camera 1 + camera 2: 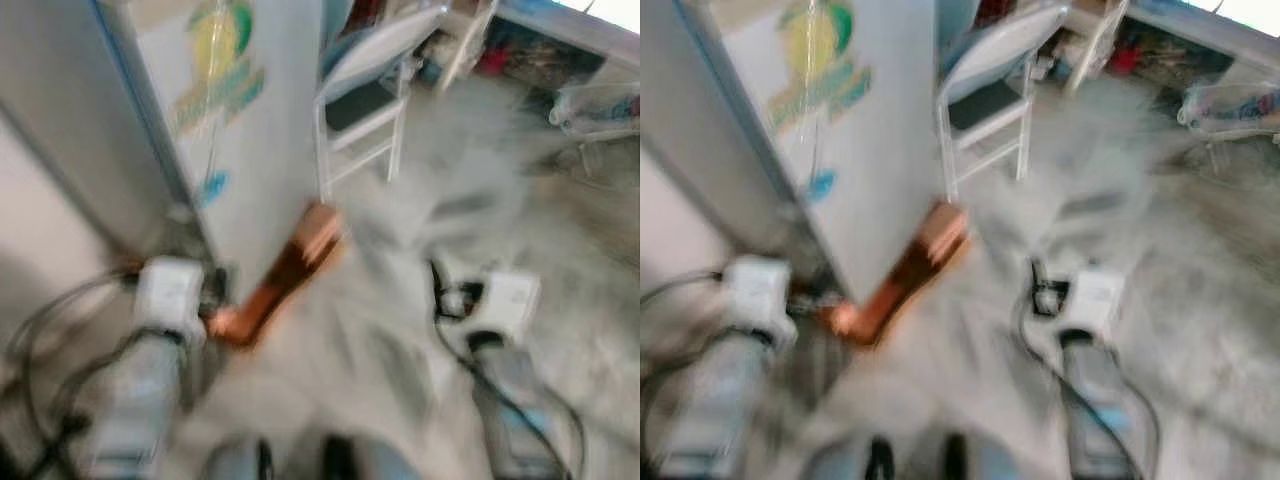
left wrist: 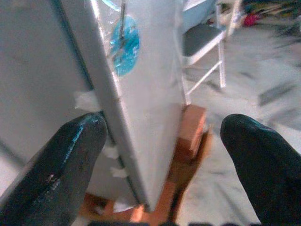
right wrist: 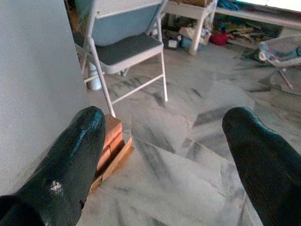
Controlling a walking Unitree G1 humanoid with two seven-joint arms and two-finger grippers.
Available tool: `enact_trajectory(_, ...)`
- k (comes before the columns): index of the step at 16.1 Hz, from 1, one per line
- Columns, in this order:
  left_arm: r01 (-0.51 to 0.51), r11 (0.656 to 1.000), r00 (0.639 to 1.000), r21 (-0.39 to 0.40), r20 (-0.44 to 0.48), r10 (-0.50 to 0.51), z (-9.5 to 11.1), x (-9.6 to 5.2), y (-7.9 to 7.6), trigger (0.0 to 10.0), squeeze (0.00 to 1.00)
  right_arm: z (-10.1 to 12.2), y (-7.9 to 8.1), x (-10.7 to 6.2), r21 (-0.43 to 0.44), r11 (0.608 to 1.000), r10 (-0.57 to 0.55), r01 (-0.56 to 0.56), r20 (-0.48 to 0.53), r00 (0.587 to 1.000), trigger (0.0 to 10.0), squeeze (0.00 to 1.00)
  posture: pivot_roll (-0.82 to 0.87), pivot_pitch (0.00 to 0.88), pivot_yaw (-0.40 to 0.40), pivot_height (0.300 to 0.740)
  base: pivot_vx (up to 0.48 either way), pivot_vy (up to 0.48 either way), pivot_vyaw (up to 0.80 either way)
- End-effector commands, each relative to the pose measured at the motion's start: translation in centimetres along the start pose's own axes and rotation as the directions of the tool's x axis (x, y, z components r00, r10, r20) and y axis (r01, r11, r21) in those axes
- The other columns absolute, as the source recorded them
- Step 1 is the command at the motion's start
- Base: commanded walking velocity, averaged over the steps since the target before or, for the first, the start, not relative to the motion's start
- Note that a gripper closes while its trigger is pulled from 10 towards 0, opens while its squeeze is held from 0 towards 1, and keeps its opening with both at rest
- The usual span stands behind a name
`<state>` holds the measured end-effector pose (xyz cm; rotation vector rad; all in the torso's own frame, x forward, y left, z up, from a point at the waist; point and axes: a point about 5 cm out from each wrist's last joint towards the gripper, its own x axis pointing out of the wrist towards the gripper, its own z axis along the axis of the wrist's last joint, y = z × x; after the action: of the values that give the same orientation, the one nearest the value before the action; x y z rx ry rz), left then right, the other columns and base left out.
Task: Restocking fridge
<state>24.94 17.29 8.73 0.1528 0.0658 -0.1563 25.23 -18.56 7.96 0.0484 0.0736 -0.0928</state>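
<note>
Left gripper (image 2: 162, 155): fingers spread wide and holding nothing, pointed at the lower corner edge of the fridge door
Right gripper (image 3: 164, 150): fingers likewise parted and empty, aimed over bare floor towards the chair
Fridge (image 1: 250, 150): pale grey, standing at the robot's front left; a yellow-and-green sticker high on its face and a round blue sticker (image 2: 125, 45) lower down near the edge
Base: the fridge sits on red bricks (image 3: 109, 140) with a wooden board beside them
Floor (image 3: 188, 160): grey marble with dark veins
Chair (image 3: 124, 49): white folding frame, grey seat, just beyond the fridge
Room: cluttered far wall with a white table and mixed items; head views are blurred
</note>
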Motion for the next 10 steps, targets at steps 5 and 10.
enact_trajectory(5, 0.027, 0.999, 0.999, 0.032, -0.025, -0.026, -0.84, -0.49, 0.00, 10.0, 0.00, -0.07, 0.77, -0.28, 0.008, 0.999, 0.041, -0.041, -0.014, 0.999, 10.0, 0.00, 0.10, 0.148, -0.051, 0.740, 0.000, 0.349, -0.59)
enact_trajectory(10, 0.004, 1.000, 1.000, 0.004, -0.030, -0.003, -0.84, -0.36, 0.50, 10.0, 0.00, -0.07, 0.79, -0.18, -0.004, 0.999, 0.046, -0.046, -0.017, 0.999, 10.0, 0.00, 0.10, 0.155, -0.056, 0.740, 0.000, 0.000, -0.80)
